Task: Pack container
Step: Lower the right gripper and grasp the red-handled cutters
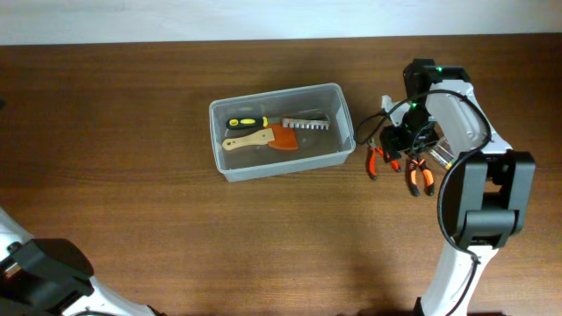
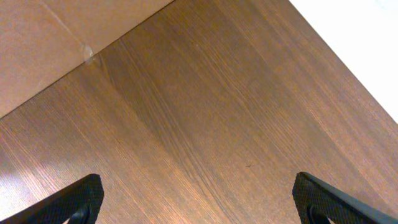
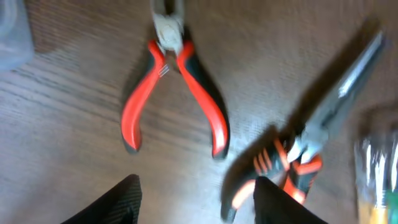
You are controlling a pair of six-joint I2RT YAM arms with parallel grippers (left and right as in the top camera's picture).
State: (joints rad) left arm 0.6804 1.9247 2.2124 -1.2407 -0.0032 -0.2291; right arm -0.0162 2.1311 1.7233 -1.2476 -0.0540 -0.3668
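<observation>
The clear plastic container [image 1: 277, 132] sits at the table's middle, holding a yellow-and-black handled tool [image 1: 246, 122], a wooden-handled orange scraper [image 1: 263, 139] and a metal comb-like tool [image 1: 305, 124]. Right of it lie red-handled pliers [image 1: 375, 159] [image 3: 174, 93] and orange-and-black long-nose pliers [image 1: 420, 175] [image 3: 298, 155]. My right gripper [image 1: 406, 140] [image 3: 196, 196] is open and empty, hovering just above the two pliers. My left gripper [image 2: 199, 199] is open over bare wood; its arm base shows at the overhead view's bottom left.
A clear object with a yellow-green part [image 3: 379, 168] lies at the right edge of the right wrist view. A corner of the container [image 3: 12, 31] shows at its top left. A pale wall strip [image 1: 263, 17] runs beyond the table's far edge.
</observation>
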